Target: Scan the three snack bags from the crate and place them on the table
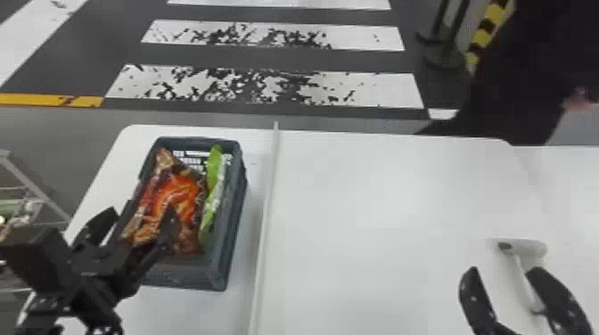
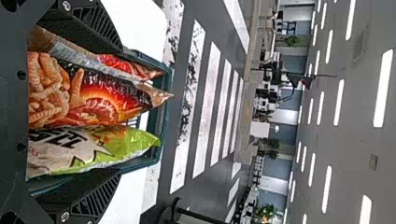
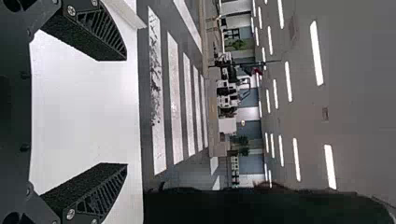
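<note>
My left gripper [image 1: 141, 209] stands open over the near left part of the dark crate [image 1: 234, 214]. Inside the crate are a red and orange snack bag [image 1: 180, 191] and a green one [image 1: 214, 196], both on edge. The left wrist view has the open left gripper [image 2: 122, 111] with the orange bag [image 2: 105, 100] between its fingers, the green bag [image 2: 133, 142] beside it, and another reddish bag [image 2: 123, 65] on the other side. My right gripper [image 1: 503, 269], also [image 3: 126, 112], is open and empty near a white handheld scanner [image 1: 528, 249] on the table.
A raised pale strip [image 1: 266, 214] crosses the white table [image 1: 365, 214] just right of the crate. A person in dark clothes stands behind the table's far right edge. A metal rack [image 1: 26, 182] is at the far left.
</note>
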